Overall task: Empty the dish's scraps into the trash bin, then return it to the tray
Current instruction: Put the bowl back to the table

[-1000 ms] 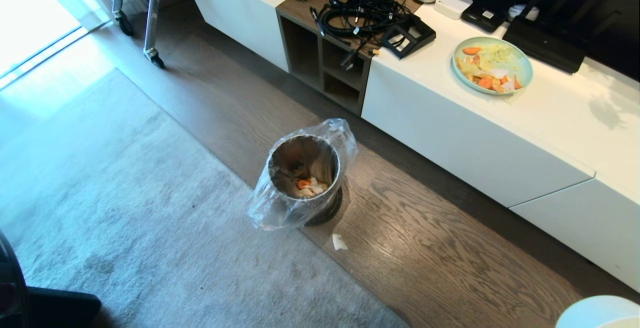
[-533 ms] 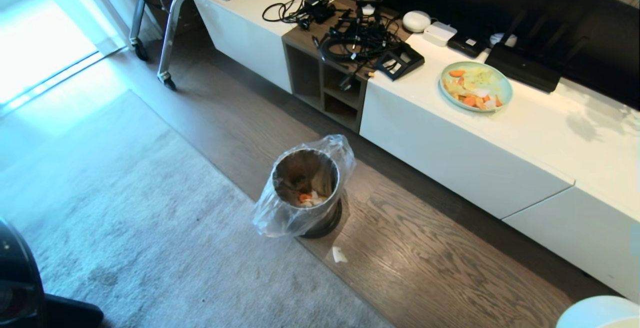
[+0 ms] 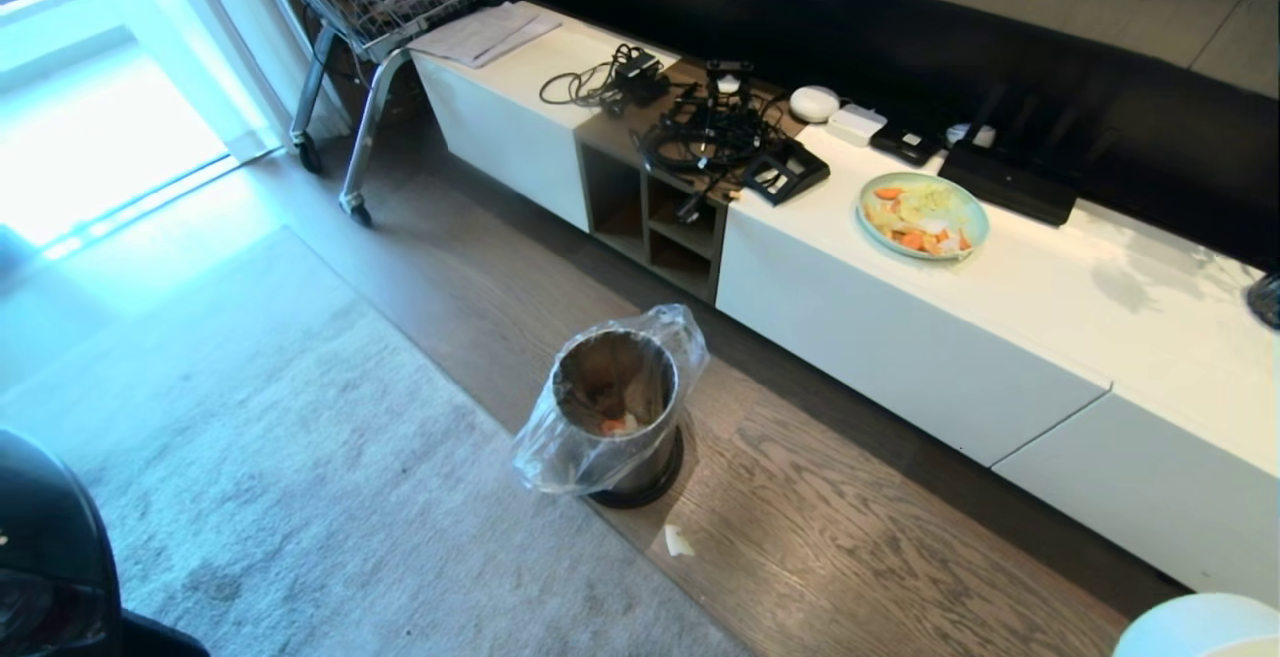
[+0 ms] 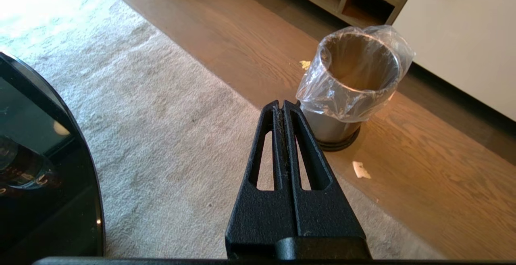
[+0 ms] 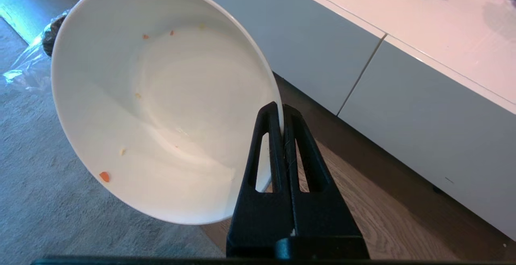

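**Emptied dish held beside the bin**

Our right gripper [image 5: 282, 115] has its jaws clamped on the dish [image 5: 161, 95] rim; left gripper [image 4: 282, 105] jaws closed, empty. The trash bin [image 3: 615, 407], scraps [image 3: 618, 425] inside, stands on wood floor [image 3: 850, 537] between grey rug [image 3: 250, 437] and white cabinet [image 3: 900, 337].

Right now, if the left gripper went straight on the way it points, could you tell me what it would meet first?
Most likely nothing close: the shut left gripper points almost level, past the lower-standing trash bin toward the cabinet side, though the distance is hard to judge.

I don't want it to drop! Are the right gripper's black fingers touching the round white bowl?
Touching. The right wrist view shows the right gripper with its fingers shut on the round white bowl's rim.
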{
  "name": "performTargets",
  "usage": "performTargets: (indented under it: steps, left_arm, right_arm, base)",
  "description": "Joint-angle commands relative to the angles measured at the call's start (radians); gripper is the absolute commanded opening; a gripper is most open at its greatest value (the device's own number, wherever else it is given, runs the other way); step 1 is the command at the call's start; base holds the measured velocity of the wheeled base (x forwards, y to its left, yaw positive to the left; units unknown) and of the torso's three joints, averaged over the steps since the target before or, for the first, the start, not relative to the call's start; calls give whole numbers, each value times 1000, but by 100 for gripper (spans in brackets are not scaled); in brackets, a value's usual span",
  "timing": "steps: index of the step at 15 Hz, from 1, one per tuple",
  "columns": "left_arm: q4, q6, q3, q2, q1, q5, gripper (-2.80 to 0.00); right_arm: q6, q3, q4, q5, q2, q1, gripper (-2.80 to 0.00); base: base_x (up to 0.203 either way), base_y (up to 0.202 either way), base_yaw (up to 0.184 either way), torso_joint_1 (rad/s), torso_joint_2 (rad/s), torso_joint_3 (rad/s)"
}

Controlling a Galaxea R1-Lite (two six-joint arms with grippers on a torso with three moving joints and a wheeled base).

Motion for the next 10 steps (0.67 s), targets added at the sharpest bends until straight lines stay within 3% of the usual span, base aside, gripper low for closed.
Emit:
performTargets:
  steps: [1,10]
  left_arm:
    - [-2,-1,0,0,0,0,-280]
    - [-1,-1,0,0,0,0,-280]
  right_arm:
    - [-1,0,0,1,1,0,-280]
    - [-1,0,0,1,1,0,-280]
  base:
    - [0,0,0,2,2,199]
    - [0,0,0,1,3,201]
